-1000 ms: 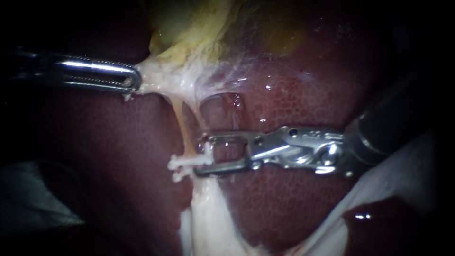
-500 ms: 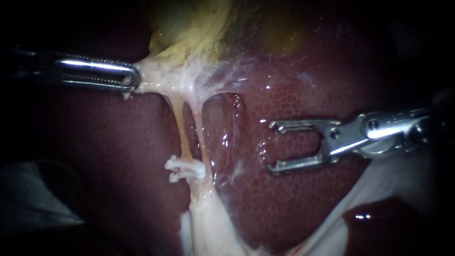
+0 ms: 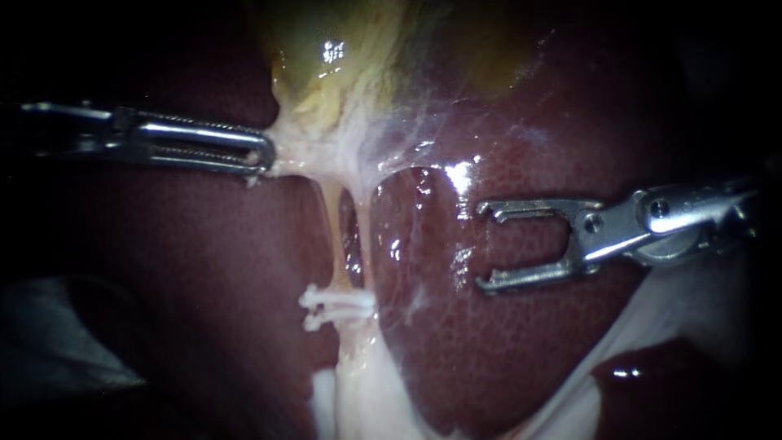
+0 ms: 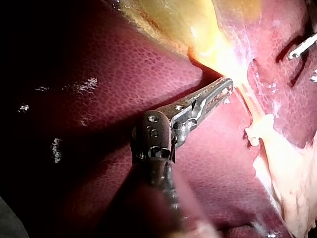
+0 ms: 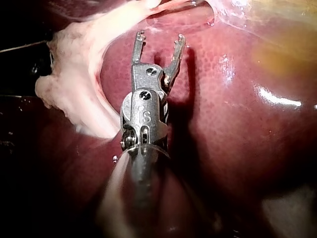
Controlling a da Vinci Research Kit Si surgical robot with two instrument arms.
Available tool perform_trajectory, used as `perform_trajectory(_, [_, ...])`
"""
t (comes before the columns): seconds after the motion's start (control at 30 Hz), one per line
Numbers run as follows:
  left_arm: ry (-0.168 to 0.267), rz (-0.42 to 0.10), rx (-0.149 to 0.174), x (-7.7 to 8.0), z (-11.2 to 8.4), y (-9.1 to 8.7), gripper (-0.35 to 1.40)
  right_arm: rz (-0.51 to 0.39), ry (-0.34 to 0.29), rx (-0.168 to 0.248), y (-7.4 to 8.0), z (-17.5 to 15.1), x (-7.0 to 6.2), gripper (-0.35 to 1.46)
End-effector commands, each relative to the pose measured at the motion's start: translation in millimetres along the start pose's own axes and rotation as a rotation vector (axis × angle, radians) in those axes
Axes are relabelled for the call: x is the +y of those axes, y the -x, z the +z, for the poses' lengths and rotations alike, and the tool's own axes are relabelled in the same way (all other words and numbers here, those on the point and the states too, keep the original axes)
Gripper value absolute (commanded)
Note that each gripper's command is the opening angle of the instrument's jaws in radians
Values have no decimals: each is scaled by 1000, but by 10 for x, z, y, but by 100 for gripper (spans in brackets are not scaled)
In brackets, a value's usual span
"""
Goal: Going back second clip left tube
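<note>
White clip (image 3: 338,308) spans the tubes (image 3: 331,228); which one it grips is unclear.

Silvery left instrument (image 3: 262,156) and right instrument (image 3: 482,246), dark shafts (image 4: 159,171)

Darkness rings the endoscope view, and its edges and corners fall away to black. The light comes from the camera's side and is strongest at the centre, where the wet, dark red mottled liver surface (image 3: 529,350) fills the backdrop and throws back a small white glare (image 3: 460,173). At the lower right lies a smooth, pale whitish sheet (image 3: 700,301); whether it is cloth or membrane cannot be told. A dim, grey, blurred patch (image 3: 57,342) sits at the lower left. In the left wrist view the same red surface carries scattered white glints (image 4: 84,84) before sinking into shadow.
</note>
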Motion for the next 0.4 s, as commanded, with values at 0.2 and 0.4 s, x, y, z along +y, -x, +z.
perform_trajectory(0.2, [-1, -4, -4, 0, 5, 3, -35, 0, -1, 0, 1, -2, -1, 50])
perform_trajectory(0.4, [4, -5, -7, 0, -1, 0, -35, 1, -10, 2, -3, 2, -4, 50])
